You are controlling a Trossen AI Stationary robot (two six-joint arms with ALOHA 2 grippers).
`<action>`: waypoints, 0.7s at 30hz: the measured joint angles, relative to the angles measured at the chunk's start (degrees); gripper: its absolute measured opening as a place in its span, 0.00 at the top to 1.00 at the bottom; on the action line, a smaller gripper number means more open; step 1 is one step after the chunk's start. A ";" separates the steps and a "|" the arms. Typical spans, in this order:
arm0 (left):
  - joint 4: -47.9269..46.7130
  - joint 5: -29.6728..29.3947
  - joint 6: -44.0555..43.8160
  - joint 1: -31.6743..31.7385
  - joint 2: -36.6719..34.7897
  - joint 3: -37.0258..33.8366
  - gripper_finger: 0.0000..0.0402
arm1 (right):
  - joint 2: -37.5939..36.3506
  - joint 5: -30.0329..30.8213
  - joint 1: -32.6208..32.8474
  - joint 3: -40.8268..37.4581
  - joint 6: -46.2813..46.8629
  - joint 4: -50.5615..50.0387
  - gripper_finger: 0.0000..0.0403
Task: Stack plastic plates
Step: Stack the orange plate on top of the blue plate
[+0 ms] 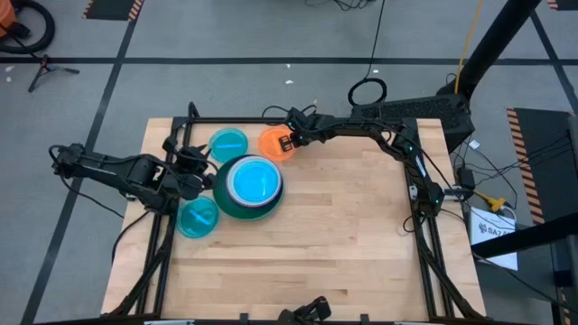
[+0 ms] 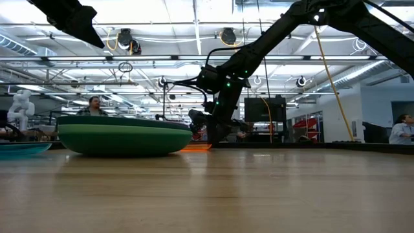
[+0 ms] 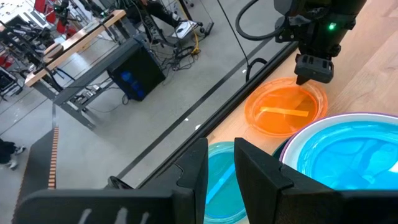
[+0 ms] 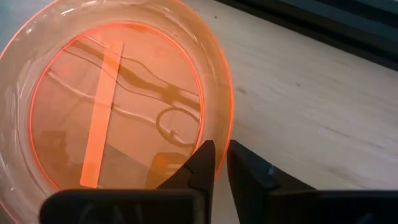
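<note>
Glowing translucent orange plate (image 4: 118, 93)

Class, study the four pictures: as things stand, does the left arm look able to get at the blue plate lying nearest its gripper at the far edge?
Probably yes. The left gripper hangs high up, just left of the blue plate, nothing lying between them. The stack sits beside it, and the right gripper is busy at the orange plate, off to the side.

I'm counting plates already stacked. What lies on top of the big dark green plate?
On the dark green plate a translucent blue plate lies uppermost, with a purple rim edging it in the left wrist view. Any plates between are covered, so the count cannot be told.
</note>
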 joint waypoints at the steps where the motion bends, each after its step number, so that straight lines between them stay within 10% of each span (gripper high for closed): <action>1: 0.00 0.00 0.00 0.00 -0.02 0.00 0.79 | 0.00 0.01 0.00 0.00 -0.25 0.02 0.92; 21: -0.07 -0.07 -0.22 0.04 -0.02 0.00 0.79 | -3.80 2.43 0.92 0.00 -3.81 -0.52 1.00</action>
